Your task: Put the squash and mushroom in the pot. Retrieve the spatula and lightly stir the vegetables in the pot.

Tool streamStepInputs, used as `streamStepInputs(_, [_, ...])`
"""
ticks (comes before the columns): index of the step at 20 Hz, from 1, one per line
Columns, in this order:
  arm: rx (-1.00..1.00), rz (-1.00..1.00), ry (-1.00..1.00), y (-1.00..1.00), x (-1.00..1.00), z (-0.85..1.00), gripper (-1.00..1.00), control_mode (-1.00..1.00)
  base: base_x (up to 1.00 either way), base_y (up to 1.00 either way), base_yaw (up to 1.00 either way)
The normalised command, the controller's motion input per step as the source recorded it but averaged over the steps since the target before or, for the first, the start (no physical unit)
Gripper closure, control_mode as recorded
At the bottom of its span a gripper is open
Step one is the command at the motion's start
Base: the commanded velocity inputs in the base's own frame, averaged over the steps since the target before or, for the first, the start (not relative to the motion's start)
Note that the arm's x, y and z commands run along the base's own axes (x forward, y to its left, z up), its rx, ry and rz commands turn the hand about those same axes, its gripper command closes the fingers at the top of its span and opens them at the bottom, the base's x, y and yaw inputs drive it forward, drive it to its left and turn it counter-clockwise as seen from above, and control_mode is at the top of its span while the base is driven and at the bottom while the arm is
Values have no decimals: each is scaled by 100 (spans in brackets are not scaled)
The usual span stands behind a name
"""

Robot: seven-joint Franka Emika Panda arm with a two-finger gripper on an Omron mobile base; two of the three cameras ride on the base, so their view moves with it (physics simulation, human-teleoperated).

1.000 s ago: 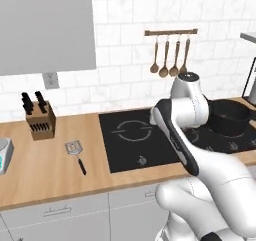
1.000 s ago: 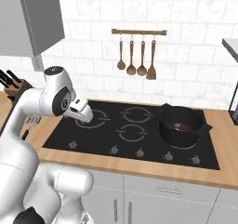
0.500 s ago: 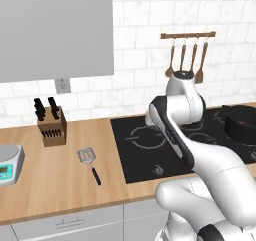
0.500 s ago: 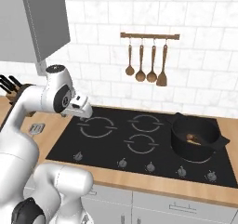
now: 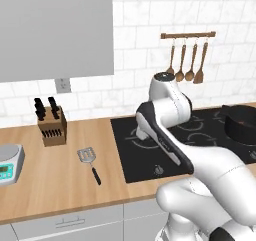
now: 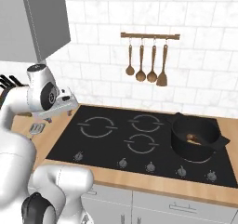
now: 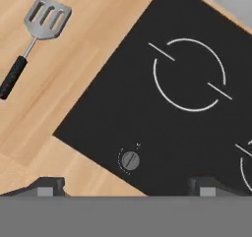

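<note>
Hand view: spatula (image 7: 34, 40) lies on wood, well apart from released, empty jaws.

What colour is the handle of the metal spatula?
Black; the slotted silver spatula shows best in the hand view.

End effector (image 7: 125, 187) hangs over the near-left corner of the cooktop (image 5: 200, 135), above its front edge. Directly below it: a control knob (image 7: 130, 160); a burner ring (image 7: 189, 74) lies just beyond.

Spatula (image 5: 89, 163) lies flat on the table (image 5: 45, 185), well to the left of the end effector, apart from the cooktop edge, head toward the wall, handle toward the table front. Knife block (image 5: 51, 127) stands farther left and behind the spatula, near the wall. Scale (image 5: 9, 163) sits at the far left.

Pot (image 6: 196, 137) rests on the cooktop's right side, well to the right of the end effector; vegetable pieces (image 6: 192, 138) lie inside. Utensil rail (image 6: 149, 36) hangs on the wall behind the cooktop.
</note>
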Motion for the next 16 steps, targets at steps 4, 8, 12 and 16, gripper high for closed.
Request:
streamStepInputs(4, [-34, 87, 0, 28, -15, 0, -100, -100, 0, 0, 0])
streamStepInputs(8, [-40, 83, 0, 34, -16, -8, -100, -100, 0, 0, 0])
streamStepInputs(12, [-43, 82, 0, 39, -21, -20, -100, -100, 0, 0, 0])
streamStepInputs(16, [-44, 82, 0, 36, -25, -20, -100, -100, 0, 0, 0])
